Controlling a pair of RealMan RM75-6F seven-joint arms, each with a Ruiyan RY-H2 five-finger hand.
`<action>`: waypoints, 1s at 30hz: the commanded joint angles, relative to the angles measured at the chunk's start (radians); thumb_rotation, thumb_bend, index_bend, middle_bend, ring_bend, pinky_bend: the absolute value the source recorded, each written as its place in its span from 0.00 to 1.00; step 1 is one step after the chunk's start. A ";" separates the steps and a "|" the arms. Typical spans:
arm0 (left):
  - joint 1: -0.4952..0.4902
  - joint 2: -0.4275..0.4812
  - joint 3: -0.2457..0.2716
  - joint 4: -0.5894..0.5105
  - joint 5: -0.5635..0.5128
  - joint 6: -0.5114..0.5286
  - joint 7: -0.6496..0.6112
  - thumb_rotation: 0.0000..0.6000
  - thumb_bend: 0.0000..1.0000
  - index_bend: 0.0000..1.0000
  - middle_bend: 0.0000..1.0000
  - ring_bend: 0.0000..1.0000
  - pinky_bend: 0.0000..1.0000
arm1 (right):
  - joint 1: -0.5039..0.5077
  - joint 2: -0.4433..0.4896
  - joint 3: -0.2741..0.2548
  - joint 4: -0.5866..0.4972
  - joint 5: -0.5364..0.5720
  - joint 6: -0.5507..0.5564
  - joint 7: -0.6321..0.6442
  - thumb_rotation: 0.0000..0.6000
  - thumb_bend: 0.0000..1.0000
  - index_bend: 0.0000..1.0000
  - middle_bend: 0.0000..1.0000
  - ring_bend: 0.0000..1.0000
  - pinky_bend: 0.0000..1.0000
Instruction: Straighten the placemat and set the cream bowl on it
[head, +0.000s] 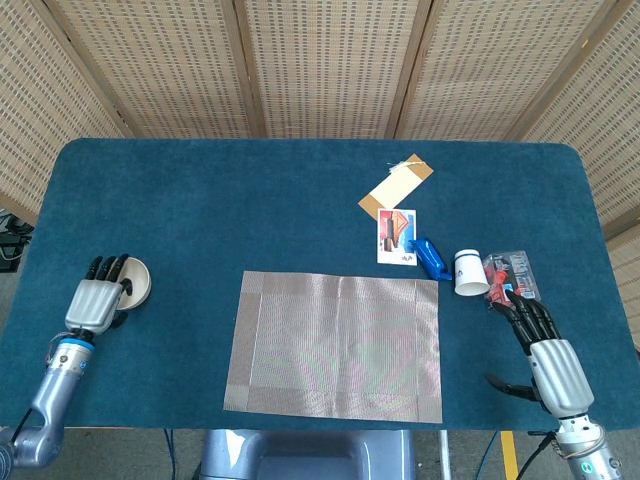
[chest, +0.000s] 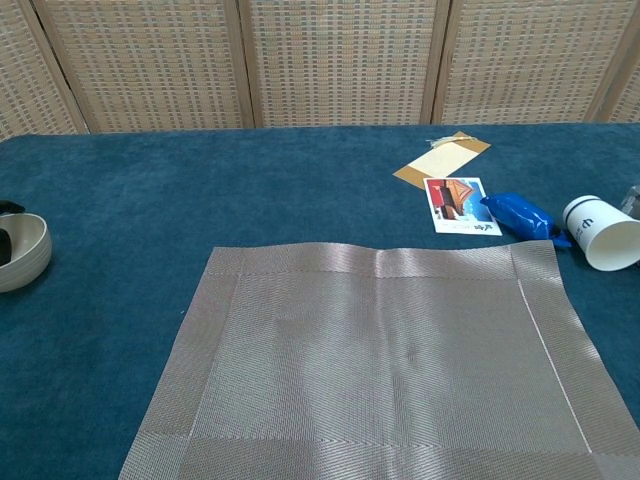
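Observation:
The cream bowl (head: 137, 281) (chest: 24, 251) sits upright on the blue table near its left end. My left hand (head: 95, 299) lies over the bowl's left side with its fingers (head: 109, 266) stretched along the rim. In the chest view a dark fingertip (chest: 4, 245) shows inside the bowl at the frame's edge. The grey woven placemat (head: 335, 345) (chest: 380, 360) lies flat at the middle front, its edges nearly parallel to the table's. My right hand (head: 540, 335) rests open at the front right, holding nothing.
Near the placemat's far right corner lie a tipped white paper cup (head: 468, 272) (chest: 602, 232), a blue packet (head: 431, 258) (chest: 518, 215), a picture card (head: 397, 236) and a red packet (head: 510, 273). A brown envelope (head: 396, 185) lies farther back.

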 joint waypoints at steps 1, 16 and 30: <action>0.000 -0.014 0.003 0.014 0.007 -0.001 0.002 1.00 0.37 0.51 0.00 0.00 0.00 | 0.000 0.000 0.000 0.000 0.000 0.000 0.001 1.00 0.13 0.14 0.00 0.00 0.00; 0.017 -0.031 -0.004 0.032 0.047 0.064 -0.018 1.00 0.58 0.82 0.00 0.00 0.00 | -0.001 0.003 -0.001 -0.002 -0.004 0.005 0.005 1.00 0.13 0.14 0.00 0.00 0.00; 0.012 -0.003 0.003 -0.104 0.141 0.159 0.027 1.00 0.59 0.84 0.00 0.00 0.00 | -0.007 0.016 -0.003 -0.009 -0.020 0.025 0.025 1.00 0.13 0.14 0.00 0.00 0.00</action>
